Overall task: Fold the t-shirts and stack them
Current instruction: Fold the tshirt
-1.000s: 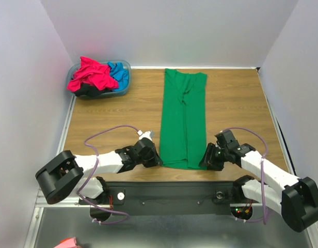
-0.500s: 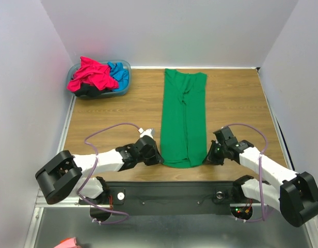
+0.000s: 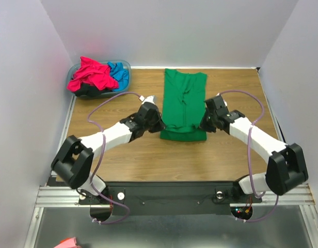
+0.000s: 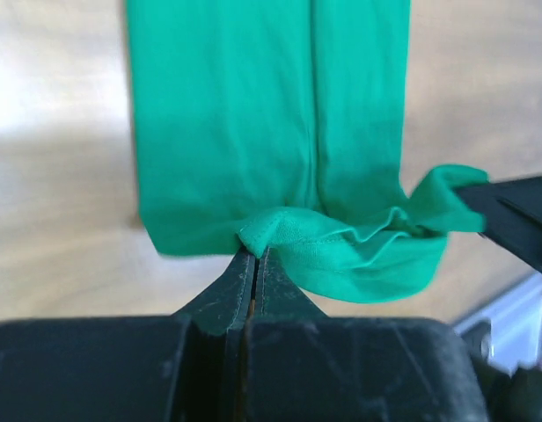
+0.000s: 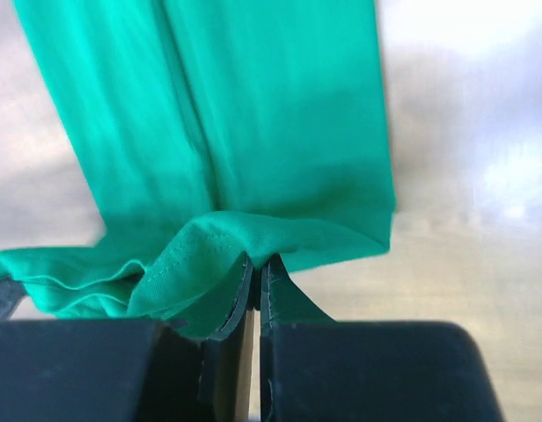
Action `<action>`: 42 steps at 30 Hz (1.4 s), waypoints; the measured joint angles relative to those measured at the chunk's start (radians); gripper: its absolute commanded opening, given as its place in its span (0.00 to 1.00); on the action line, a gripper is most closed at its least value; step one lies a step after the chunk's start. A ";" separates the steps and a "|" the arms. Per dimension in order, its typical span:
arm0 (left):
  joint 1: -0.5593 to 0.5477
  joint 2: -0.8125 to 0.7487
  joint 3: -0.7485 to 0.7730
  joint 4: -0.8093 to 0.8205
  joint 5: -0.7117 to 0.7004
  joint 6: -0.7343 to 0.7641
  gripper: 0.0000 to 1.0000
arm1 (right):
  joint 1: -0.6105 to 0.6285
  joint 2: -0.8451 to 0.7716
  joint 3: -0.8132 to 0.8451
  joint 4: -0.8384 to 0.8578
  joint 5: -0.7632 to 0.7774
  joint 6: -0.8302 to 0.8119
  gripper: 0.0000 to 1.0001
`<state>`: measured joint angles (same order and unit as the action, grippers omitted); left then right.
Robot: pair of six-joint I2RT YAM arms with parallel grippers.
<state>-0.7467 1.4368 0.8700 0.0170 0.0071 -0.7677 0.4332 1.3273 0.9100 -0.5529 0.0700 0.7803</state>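
Two grippers are working as a pair near the middle of the top view: the left gripper (image 3: 158,124) is pinching one lower corner of the green t-shirt (image 3: 184,101), jaws pressed tight on the cloth, and the right gripper (image 3: 203,124) is clamping the opposite corner the same way. Holding both corners at once is probably what is keeping the hem level, so that it is sagging only in a shallow curve between them rather than twisting to one side. The shirt itself is lying as a narrow strip on the wooden table (image 3: 123,155), running from the upper centre of the frame down to the grippers, its sides already turned in, which is why a lengthwise fold appears to be the step in hand. In each wrist view the gathered hem is bunching at the fingertips at lower centre, raised above the flat cloth that is stretching toward the top of the frame. At upper left, a pink t-shirt (image 3: 91,75), a blue t-shirt (image 3: 119,72) and a black t-shirt (image 3: 86,92) are lying heaped in a plastic basin (image 3: 126,89), well apart from the work and seemingly waiting their turn.
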 measured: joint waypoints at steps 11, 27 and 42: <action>0.158 0.306 0.368 -0.042 0.089 0.148 0.00 | -0.057 0.297 0.332 0.018 0.162 -0.064 0.00; 0.264 0.636 0.747 -0.108 0.203 0.285 0.00 | -0.173 0.569 0.580 0.029 0.131 -0.143 0.00; 0.294 0.700 0.775 -0.147 0.233 0.315 0.99 | -0.186 0.624 0.618 0.038 0.065 -0.183 0.70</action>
<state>-0.4530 2.1372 1.6447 -0.1303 0.2405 -0.4530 0.2474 1.9511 1.5284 -0.5152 0.1352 0.5968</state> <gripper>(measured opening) 0.960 0.699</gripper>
